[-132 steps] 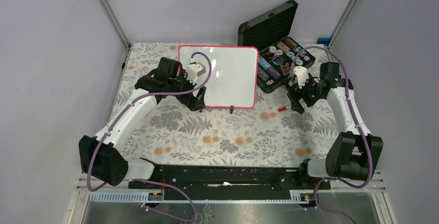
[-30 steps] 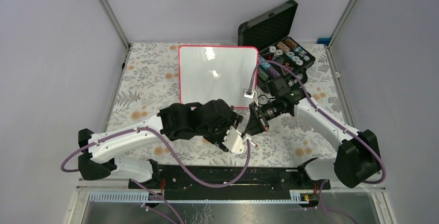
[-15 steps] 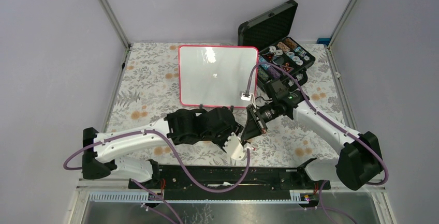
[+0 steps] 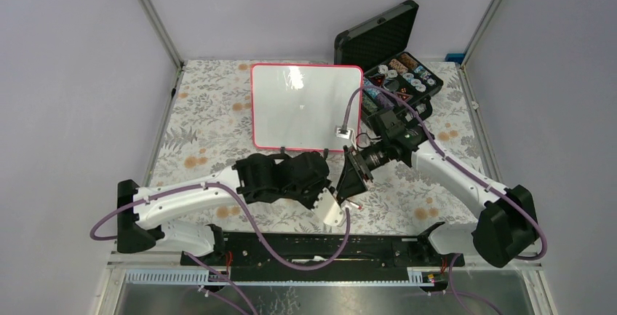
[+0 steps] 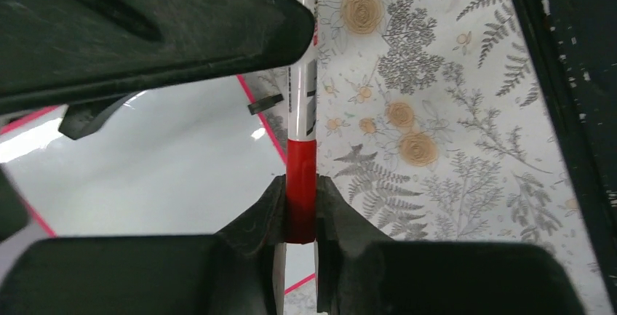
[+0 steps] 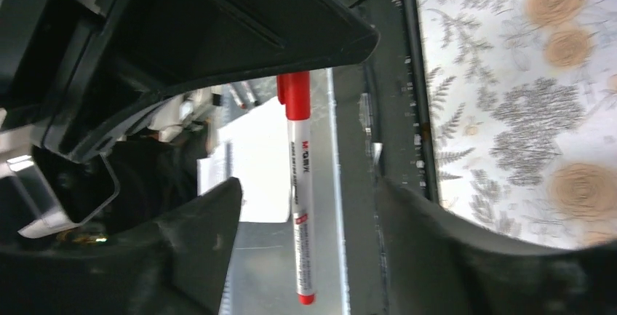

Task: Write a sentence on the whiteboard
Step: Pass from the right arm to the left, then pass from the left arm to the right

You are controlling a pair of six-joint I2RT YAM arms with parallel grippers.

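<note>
The whiteboard (image 4: 305,108), with its red-pink frame, lies at the back middle of the table, and its face is bare white. The sentence is not in view. Much of the whiteboard (image 5: 145,162) also shows in the left wrist view. In front of the board my two grippers meet above the cloth. My left gripper (image 4: 336,193) (image 5: 300,184) is shut on the red cap of a white marker (image 5: 301,104). My right gripper (image 4: 348,181) (image 6: 307,184) is open, and the marker (image 6: 300,206) hangs between its fingers, touching neither.
An open black case (image 4: 396,82) with several small parts in foam stands right of the board, its lid (image 4: 378,35) upright. A floral cloth (image 4: 218,155) covers the table. The black base rail (image 4: 313,246) runs along the near edge. Slanted frame posts stand at both back corners.
The left jaws have closed on the marker's red cap and the right jaws have opened off its barrel. Earlier the arms were apart, with the marker lying near the case.
</note>
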